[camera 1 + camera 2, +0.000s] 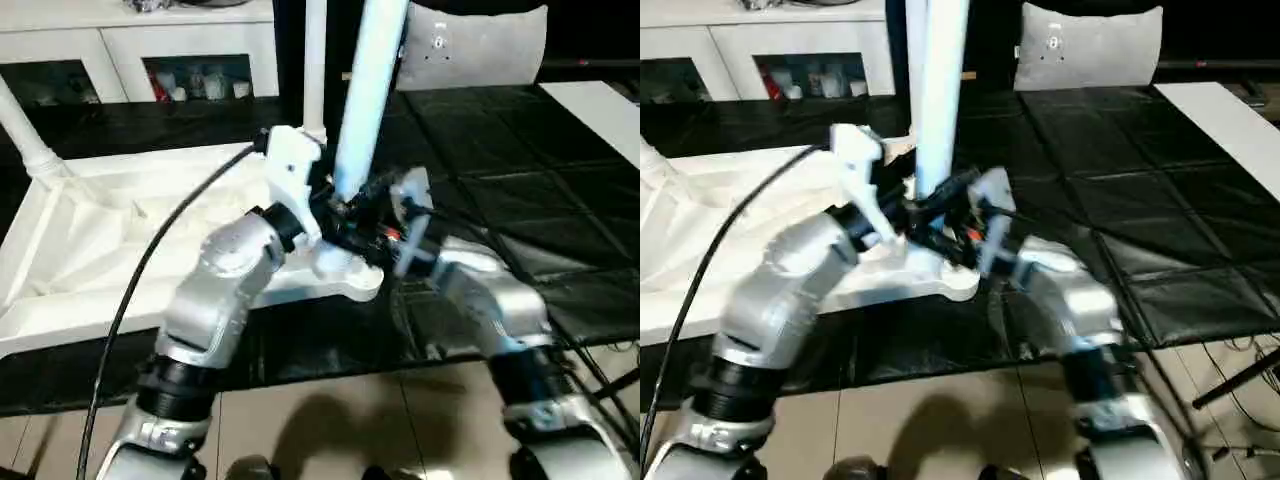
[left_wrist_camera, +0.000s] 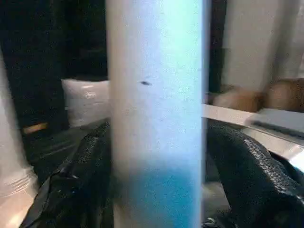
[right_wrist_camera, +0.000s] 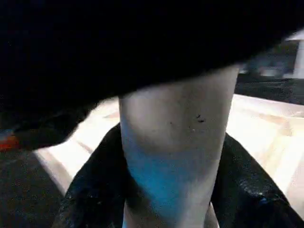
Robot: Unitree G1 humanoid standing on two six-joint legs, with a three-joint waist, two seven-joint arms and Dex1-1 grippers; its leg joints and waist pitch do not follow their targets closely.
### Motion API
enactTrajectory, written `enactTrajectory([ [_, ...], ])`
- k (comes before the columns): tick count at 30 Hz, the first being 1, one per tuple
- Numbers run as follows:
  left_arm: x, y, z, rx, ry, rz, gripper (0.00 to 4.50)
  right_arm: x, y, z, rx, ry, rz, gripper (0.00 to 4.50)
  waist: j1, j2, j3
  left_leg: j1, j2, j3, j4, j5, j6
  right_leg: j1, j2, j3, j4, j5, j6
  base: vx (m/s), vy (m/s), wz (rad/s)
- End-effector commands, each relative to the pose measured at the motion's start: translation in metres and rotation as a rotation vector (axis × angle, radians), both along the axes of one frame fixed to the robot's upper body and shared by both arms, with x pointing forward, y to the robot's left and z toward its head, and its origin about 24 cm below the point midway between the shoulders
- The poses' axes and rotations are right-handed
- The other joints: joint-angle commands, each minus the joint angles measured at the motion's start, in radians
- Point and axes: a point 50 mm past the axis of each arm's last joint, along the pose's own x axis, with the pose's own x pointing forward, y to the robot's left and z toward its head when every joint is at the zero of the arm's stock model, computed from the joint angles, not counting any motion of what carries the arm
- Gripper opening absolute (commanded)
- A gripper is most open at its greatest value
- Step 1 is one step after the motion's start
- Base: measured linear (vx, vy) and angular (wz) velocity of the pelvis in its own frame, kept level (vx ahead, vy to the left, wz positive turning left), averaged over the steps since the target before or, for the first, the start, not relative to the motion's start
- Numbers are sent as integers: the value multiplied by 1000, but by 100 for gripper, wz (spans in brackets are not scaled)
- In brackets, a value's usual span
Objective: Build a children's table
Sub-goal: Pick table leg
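Upside-down white table top (image 1: 90, 250) on the black mat (image 1: 520, 170), ribbed underside facing up, near edge running along the mat's front border just short of the tiled floor (image 1: 330, 420). White leg (image 1: 370, 90) upright over the near right corner socket (image 1: 345, 272), rising out past the picture's top. Second leg (image 1: 314, 60) upright behind it at the far right corner; third leg (image 1: 25, 130) leaning out of the far left corner.

Left gripper (image 1: 335, 195) and right gripper (image 1: 365, 215) both at the base of the near leg, crowded together just above the socket. Left fingers (image 2: 247, 166) spread on either side of the leg, touching or nearly so in the left wrist view. Right fingers (image 3: 95, 190) cupping the leg from both sides in the right wrist view, closed on it.

Open mat to the right of the table top, wide and bare. White board (image 1: 605, 110) at the far right edge. White cabinet (image 1: 140, 45) along the back left, grey pillow (image 1: 480, 45) behind the legs.

Left wrist view adds the pillow and a neighbouring leg beside the held one. Right wrist view adds the ribbed underside behind the leg, upper part blocked by something dark. Cable (image 1: 150, 260) crossing over the table top to the left arm in the eye views.
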Motion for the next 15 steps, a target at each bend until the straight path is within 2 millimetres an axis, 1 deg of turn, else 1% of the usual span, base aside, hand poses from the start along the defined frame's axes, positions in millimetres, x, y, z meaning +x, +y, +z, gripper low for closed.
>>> enactTrajectory([
  [1,5,4,3,3,-27,106,339,4,4,1,-12,-24,-63,190,-9,-5,-82,-3,53,-15,-71,-48,54,68,-90,67,-86,-392,36,0,0,0],
  [2,6,4,3,-3,-35,127,339,5,5,0,-18,-31,-92,190,-11,-8,-84,-2,54,-15,-71,-54,57,69,-90,67,-87,-390,37,0,0,0],
  [4,6,4,4,-19,-41,153,339,7,5,-1,-33,-46,-139,190,-11,-7,-85,-2,56,-17,-70,-52,56,69,-91,68,-85,-384,32,0,0,0],
  [5,7,3,4,-25,-42,164,339,8,6,-2,-33,-44,-162,190,-12,-9,-86,-3,55,-17,-70,-48,58,70,-92,69,-82,-369,26,0,0,0],
  [7,8,0,2,-13,-49,168,339,9,9,-2,-24,-43,-165,190,-15,-8,-83,-4,54,-17,-71,-54,66,69,-92,69,-83,-369,24,0,0,0],
  [8,8,0,2,-13,-51,178,321,9,10,-1,-22,-45,-166,190,-19,-7,-80,-4,55,-17,-72,-63,71,68,-92,69,-86,-374,24,0,0,0],
  [9,9,-1,1,-26,-49,195,310,10,12,-1,-22,-53,-171,190,-22,-9,-80,-5,54,-17,-72,-64,72,69,-91,69,-86,-373,24,0,0,0],
  [11,9,-2,1,-33,-48,202,303,10,13,-1,-21,-57,-176,190,-28,-12,-81,-6,54,-18,-71,-69,77,72,-93,68,-85,-374,22,0,0,0],
  [12,9,-2,0,-33,-48,201,299,10,13,-1,-21,-58,-177,190,-29,-13,-82,-6,55,-18,-71,-67,77,72,-94,68,-84,-373,20,0,0,0],
  [15,9,-3,0,-34,-47,196,263,10,13,-2,-22,-61,-177,190,-30,-13,-81,-7,55,-18,-71,-59,84,72,-94,70,-82,-367,11,0,0,0],
])
